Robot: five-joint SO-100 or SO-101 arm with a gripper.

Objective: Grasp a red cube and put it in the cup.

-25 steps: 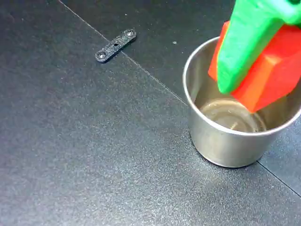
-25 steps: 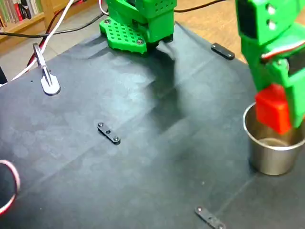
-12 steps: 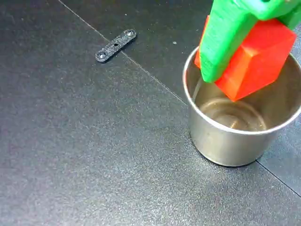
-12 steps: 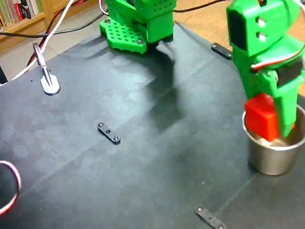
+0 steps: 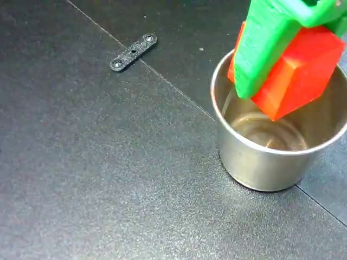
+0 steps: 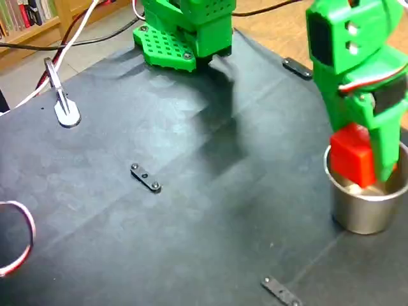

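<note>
While the green two-finger hand hangs over the cup mouth, notes as follows.

Hand state: closed onto the bright red-orange sharp-edged cube, one green finger flat across a face; the other finger mostly hidden behind it.

Cube position: tilted, lower corner dipped below the rim of the shiny brushed-steel tumbler, clear of the floor inside; in the other fixed view it sits at the rim's 9 o'clock side.

Cup: upright on the black bench, interior bare.

Handling (judgement): cube looks rigid, light, smooth-faced; flat opposite faces give the pads a sure hold, a corner would slip.

Risk (judgement): steel cup is light and handleless; a finger knocking the thin rim could tip it.

Other: small black three-hole strip at 10 o'clock from the cup, well apart.
</note>
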